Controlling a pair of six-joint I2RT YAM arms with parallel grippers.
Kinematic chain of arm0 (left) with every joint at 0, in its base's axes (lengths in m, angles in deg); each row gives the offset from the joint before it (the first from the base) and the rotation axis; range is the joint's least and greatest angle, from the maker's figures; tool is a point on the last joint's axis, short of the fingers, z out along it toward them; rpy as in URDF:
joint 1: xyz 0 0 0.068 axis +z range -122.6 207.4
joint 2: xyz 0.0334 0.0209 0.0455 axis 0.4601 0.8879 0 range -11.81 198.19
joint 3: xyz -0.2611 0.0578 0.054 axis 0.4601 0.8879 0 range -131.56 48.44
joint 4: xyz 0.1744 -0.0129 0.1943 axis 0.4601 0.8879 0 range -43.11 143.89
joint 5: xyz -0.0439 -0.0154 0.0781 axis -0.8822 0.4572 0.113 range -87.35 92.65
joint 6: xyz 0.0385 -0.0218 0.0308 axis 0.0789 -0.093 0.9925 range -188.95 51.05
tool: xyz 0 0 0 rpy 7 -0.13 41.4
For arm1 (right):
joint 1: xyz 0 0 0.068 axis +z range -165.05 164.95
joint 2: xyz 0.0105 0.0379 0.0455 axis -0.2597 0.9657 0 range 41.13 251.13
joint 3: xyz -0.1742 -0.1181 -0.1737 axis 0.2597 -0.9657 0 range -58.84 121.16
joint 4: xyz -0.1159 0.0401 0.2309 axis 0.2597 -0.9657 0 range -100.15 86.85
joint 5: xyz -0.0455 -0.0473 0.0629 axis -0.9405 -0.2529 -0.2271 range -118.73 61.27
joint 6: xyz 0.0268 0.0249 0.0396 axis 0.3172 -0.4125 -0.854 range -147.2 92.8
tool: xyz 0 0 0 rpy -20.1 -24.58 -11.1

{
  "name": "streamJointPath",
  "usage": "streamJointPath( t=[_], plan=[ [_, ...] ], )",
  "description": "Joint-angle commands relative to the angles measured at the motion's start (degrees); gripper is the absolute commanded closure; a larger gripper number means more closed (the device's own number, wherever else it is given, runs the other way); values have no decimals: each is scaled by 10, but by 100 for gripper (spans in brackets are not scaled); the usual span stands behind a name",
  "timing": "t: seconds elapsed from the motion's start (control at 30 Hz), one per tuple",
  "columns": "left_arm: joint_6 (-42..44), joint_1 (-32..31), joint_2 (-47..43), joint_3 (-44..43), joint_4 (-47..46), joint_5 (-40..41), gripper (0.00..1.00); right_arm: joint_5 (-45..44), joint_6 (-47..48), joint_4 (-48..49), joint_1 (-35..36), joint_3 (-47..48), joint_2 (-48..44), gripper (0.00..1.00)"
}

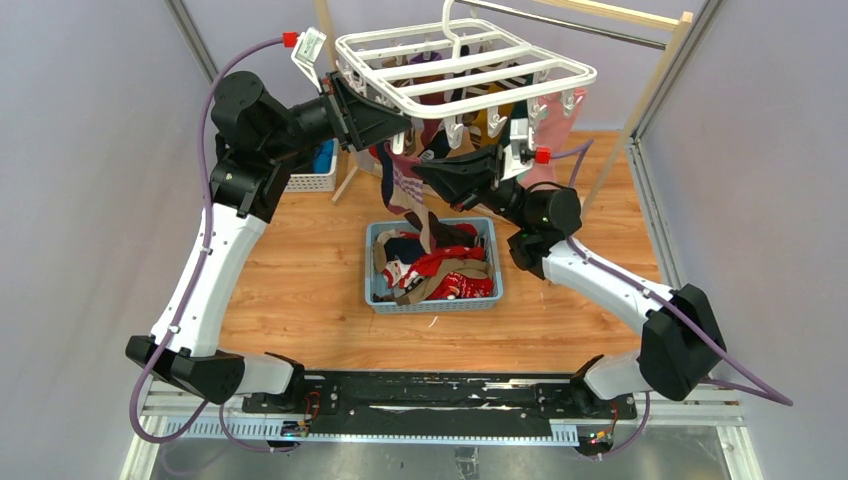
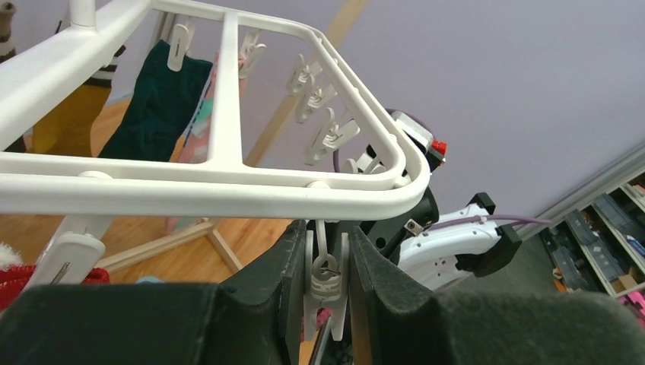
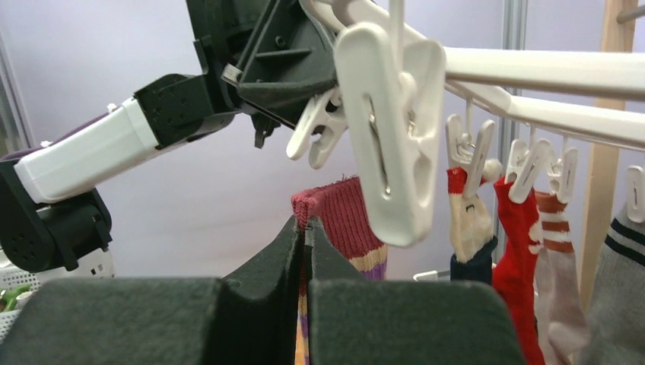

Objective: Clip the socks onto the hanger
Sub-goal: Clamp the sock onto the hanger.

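The white hanger (image 1: 465, 65) hangs at the back centre, with several socks (image 3: 517, 236) clipped along its far side. My left gripper (image 1: 405, 125) reaches under its near-left corner. In the left wrist view the left gripper (image 2: 327, 236) is shut on a white clip (image 2: 327, 285) dangling below the hanger's frame (image 2: 228, 190), squeezing its top arms. My right gripper (image 1: 425, 172) sits just below it, shut on a sock with a maroon cuff and beige and purple stripes (image 1: 410, 195). In the right wrist view the right gripper (image 3: 306, 228) holds that sock's cuff (image 3: 346, 220) upward, below a clip (image 3: 392, 129).
A blue basket (image 1: 435, 303) with several more socks stands on the wooden table below the grippers. A white lattice basket (image 1: 315, 180) sits at the back left. A wooden rack with a metal rail (image 1: 560, 25) carries the hanger. Grey walls close both sides.
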Motion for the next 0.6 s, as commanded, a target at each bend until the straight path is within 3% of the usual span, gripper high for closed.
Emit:
streamJointPath(
  t=[0.0, 0.57],
  plan=[
    [-9, 1, -8, 6, -12, -37, 100, 22, -30, 53, -7, 31, -1, 100],
    [-12, 1, -10, 10, -16, -44, 100, 11, -42, 44, -8, 56, 21, 100]
  ],
)
